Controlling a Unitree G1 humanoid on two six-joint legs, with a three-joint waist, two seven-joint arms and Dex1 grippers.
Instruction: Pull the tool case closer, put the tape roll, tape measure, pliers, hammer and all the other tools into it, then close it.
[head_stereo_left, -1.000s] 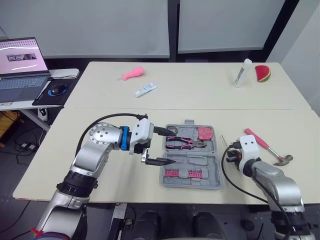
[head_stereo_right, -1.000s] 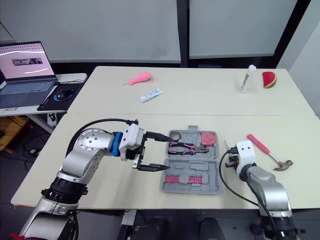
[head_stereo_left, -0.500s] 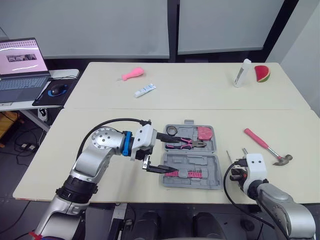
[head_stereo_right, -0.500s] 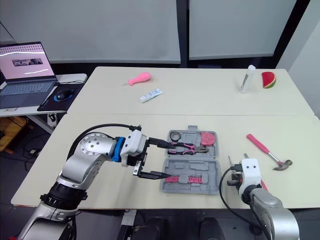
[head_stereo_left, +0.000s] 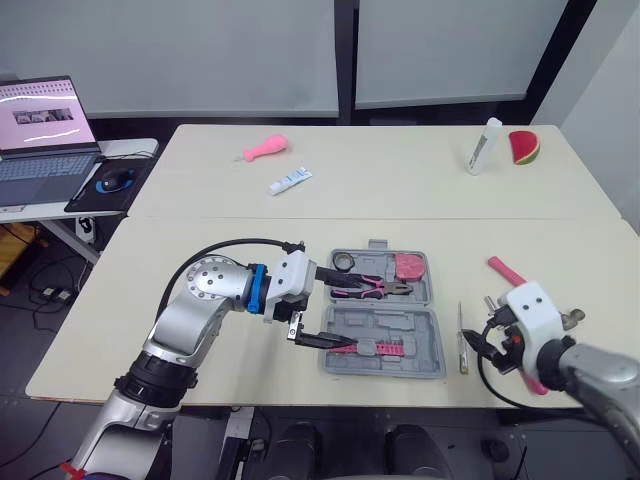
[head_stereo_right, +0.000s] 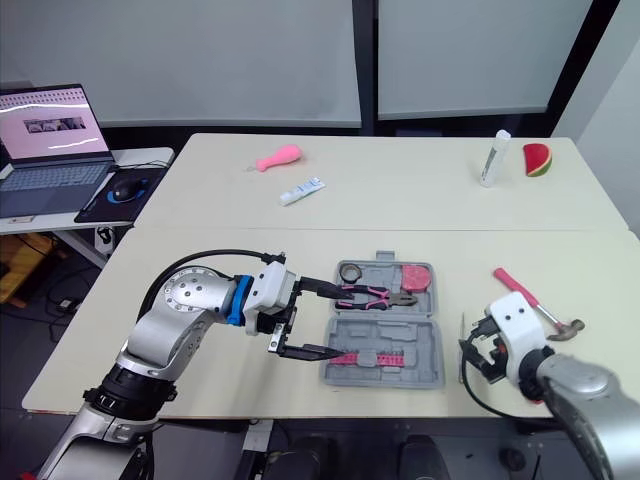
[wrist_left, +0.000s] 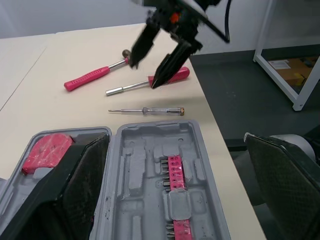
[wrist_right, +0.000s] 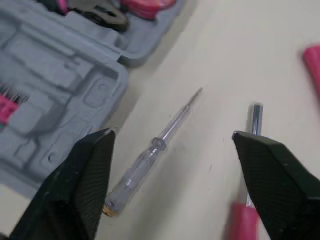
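Findings, largest item first.

The pale beige table (head_stereo_left: 560, 250) is the work surface in front of me.

The grey plastic tool case (head_stereo_left: 425, 345) lies open flat on it, between my two arms. One half is toward me and the other is farther off.

My left gripper (head_stereo_left: 352, 312) hovers over the left end of the case. Its fingers are spread wide with nothing between them, one over the far half and one toward the near half.

My right gripper (wrist_left: 143, 73) hangs above the table to the right of the case. Its fingers are apart and empty, with the tips pointing down toward two screwdrivers.

- The pink-handled steel hammer (head_stereo_right: 512, 283) is on the table, outside the case and well to its right.
- The pink-handled pliers (head_stereo_left: 365, 287) lie in the far half of the case.
- The pink-handled screwdriver (wrist_left: 181, 73) is on the table under my right fingertips. They do not touch it.
- The clear-handled screwdriver (wrist_right: 150, 150) is on the table just beside the right edge of the case, untouched.
- The flat pink tape measure (head_stereo_left: 408, 266) is seated in the far right corner of the case.
- The black ring-shaped tape roll (head_stereo_left: 343, 262) is in the far left corner.
- A pink strip of driver bits (wrist_left: 174, 172) is clipped into the near half.
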